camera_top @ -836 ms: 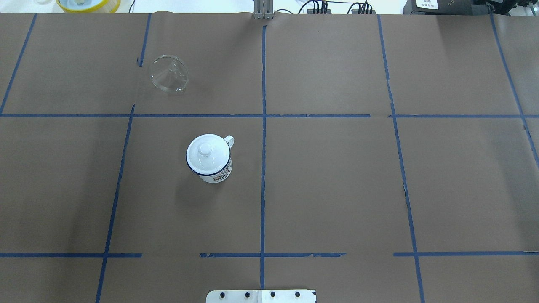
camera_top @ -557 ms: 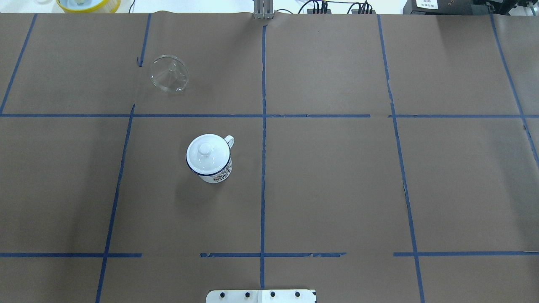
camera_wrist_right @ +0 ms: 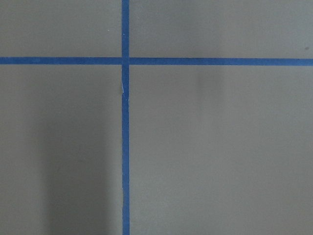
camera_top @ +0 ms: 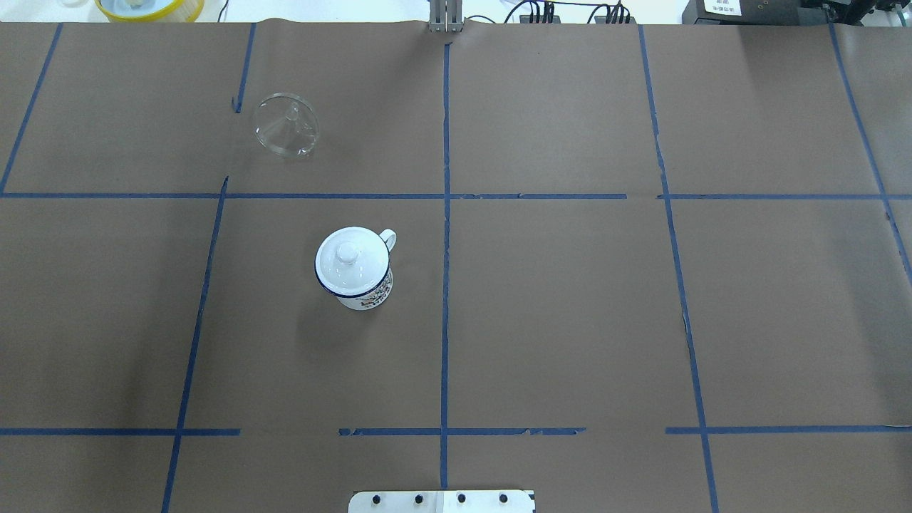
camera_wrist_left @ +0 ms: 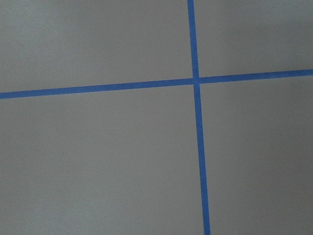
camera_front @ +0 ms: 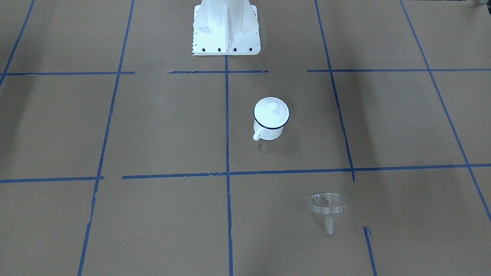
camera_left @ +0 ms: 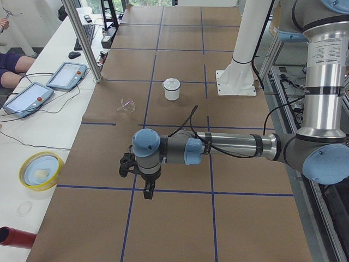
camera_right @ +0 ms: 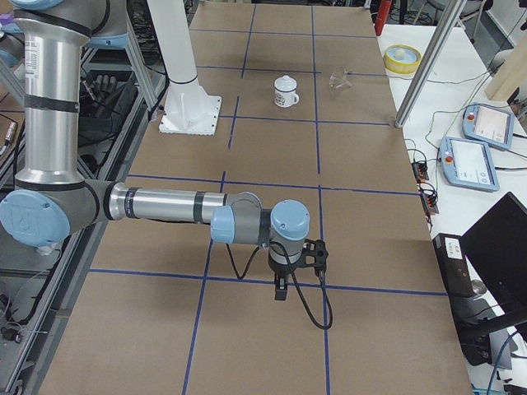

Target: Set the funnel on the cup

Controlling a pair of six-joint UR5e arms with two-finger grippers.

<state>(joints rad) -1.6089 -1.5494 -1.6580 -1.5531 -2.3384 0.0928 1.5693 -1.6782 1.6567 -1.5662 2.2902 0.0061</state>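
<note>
The cup point(camera_top: 360, 288) is a white enamel mug with a dark blue rim, standing left of the table's middle. A round white knobbed lid point(camera_top: 347, 258) sits on it. The clear funnel point(camera_top: 286, 125) lies on its side farther back and to the left, apart from the cup. Both also show in the front view: the cup point(camera_front: 269, 129) and the funnel point(camera_front: 328, 205). My left gripper point(camera_left: 144, 188) hangs over bare paper far from them, seen only in the left side view. My right gripper point(camera_right: 280, 290) shows only in the right side view. I cannot tell whether either is open or shut.
The table is covered in brown paper point(camera_top: 570, 320) with a blue tape grid. The white robot base point(camera_front: 226, 30) stands at the near edge. A yellow bowl point(camera_top: 149, 7) and tablets point(camera_left: 32, 95) lie beyond the far edge. A metal post point(camera_left: 82, 41) stands there.
</note>
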